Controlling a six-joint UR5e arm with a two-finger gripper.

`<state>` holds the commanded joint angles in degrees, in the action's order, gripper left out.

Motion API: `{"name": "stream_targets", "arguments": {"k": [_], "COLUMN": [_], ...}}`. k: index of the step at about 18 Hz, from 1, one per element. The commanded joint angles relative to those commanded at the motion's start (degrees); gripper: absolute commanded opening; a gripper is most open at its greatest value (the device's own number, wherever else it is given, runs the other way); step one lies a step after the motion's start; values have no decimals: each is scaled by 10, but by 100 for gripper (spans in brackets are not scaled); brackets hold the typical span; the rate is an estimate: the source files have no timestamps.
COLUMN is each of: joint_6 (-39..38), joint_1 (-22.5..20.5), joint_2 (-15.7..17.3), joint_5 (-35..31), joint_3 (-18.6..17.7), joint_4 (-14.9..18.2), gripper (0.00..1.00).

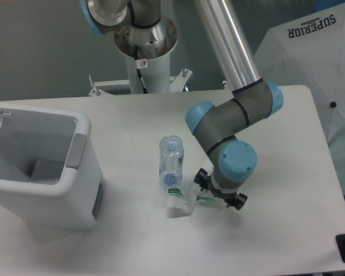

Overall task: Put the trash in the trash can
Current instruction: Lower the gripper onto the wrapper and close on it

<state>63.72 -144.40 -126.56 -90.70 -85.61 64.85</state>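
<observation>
Camera: arm bent low — gripper (219,196) pointing down over trash (181,201).

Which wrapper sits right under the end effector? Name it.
The right-hand wrapper, the clear one with a green mark, lies directly below the end effector. The other wrapper, white-labelled, lies further left, just below the bottle.

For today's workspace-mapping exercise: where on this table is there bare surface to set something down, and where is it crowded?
Bare table lies behind the bottle, between the trash can and the arm; along the front edge; and on the right side past the gripper. It is crowded mid-table, where the bottle, the wrappers and the gripper sit close together.
</observation>
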Motion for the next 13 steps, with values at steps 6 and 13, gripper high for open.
{"name": "stream_targets", "arguments": {"k": [6,13], "joint_6": [-3,2], "joint_1": [0,-4], "joint_2": [6,18], "joint_5": [0,0], "joint_3": [0,2], "joint_4": [11,12], "gripper": [0,0]}}
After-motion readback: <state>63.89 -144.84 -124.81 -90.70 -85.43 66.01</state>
